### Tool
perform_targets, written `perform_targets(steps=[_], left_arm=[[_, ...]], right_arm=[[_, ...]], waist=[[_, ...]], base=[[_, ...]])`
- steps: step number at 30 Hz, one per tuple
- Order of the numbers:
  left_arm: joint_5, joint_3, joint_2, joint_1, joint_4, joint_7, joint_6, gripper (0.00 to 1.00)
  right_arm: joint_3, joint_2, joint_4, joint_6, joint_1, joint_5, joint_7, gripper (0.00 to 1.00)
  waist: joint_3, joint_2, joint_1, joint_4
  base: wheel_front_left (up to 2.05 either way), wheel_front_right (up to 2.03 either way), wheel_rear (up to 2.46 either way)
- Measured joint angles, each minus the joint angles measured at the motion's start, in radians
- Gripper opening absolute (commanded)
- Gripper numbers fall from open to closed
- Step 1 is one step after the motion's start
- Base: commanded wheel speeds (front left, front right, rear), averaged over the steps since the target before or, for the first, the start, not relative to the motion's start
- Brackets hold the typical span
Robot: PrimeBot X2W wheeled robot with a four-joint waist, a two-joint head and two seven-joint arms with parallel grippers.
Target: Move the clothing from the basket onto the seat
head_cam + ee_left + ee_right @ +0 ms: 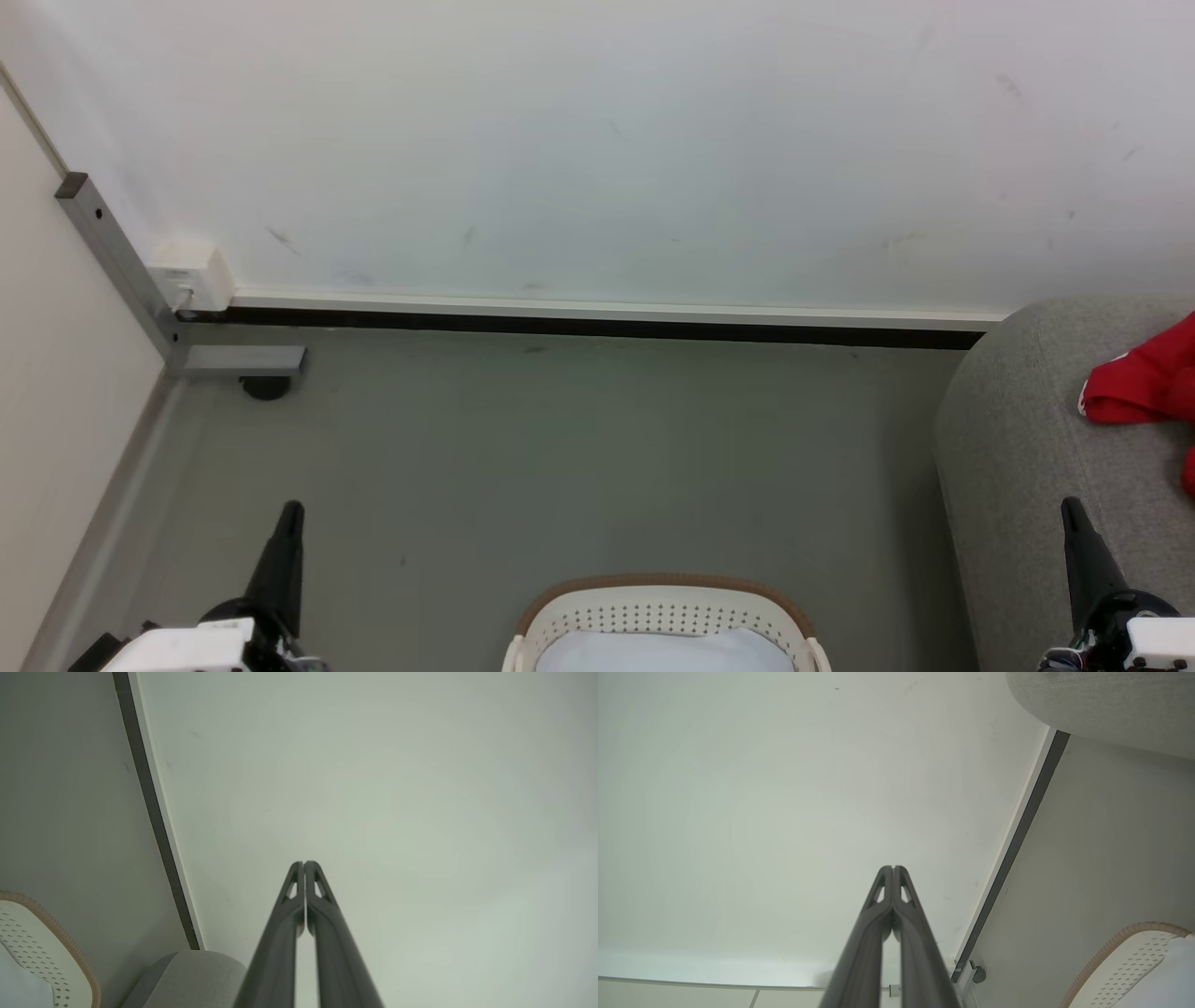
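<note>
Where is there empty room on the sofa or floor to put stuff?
The sofa is bare along its rounded left end, between its edge and the red clothing, and nearer, from the clothing down to the right tool. The floor is open between wall, basket and sofa. Crowded: the sofa's right side, where the clothing lies.

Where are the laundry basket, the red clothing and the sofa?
basket (665,581), head view, on its brown rim.
red clothing (1134,383), head view, on the bunched fabric.
sofa (1018,448), head view, on its grey rounded corner.
</note>
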Motion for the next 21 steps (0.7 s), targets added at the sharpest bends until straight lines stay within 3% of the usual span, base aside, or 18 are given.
perform_targets(steps=[21], left_arm=[[0.000, 0.000, 0.000, 0.000, 0.000, 0.000, 0.000, 0.00]], right_arm=[[-0.001, 0.001, 0.000, 0.000, 0.000, 0.000, 0.000, 0.00]], waist=[[0.000, 0.0000, 0.0000, 0.000]], base=[[0.00, 0.00, 0.00]])
